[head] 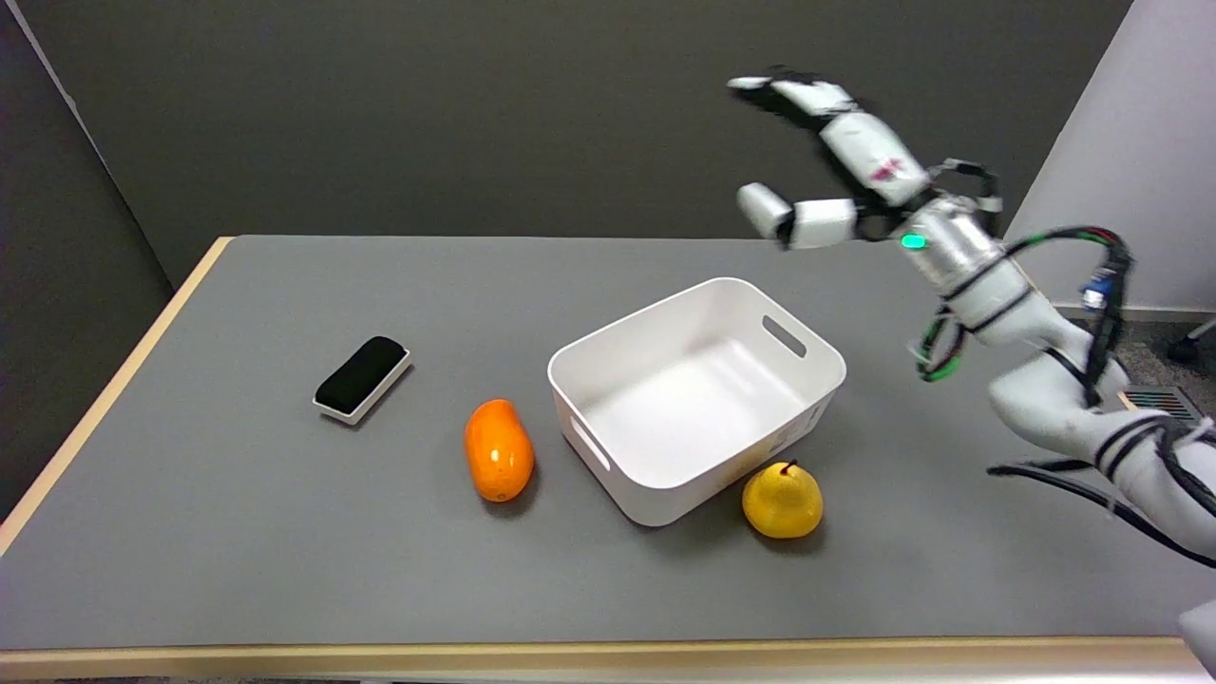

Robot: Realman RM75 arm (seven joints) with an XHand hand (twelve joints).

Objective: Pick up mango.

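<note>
Yellow pear (782, 500) near the front, orange mango (498, 449) lying left of the white bin (608, 380), black eraser (361, 377) farther left, right hand (826, 157) up high past the bin, fingers spread, holding nothing

High near-side view across table (237, 570)

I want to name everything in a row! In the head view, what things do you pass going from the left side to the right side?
Black eraser → mango → white bin → yellow pear → right hand, open in the air.
</note>
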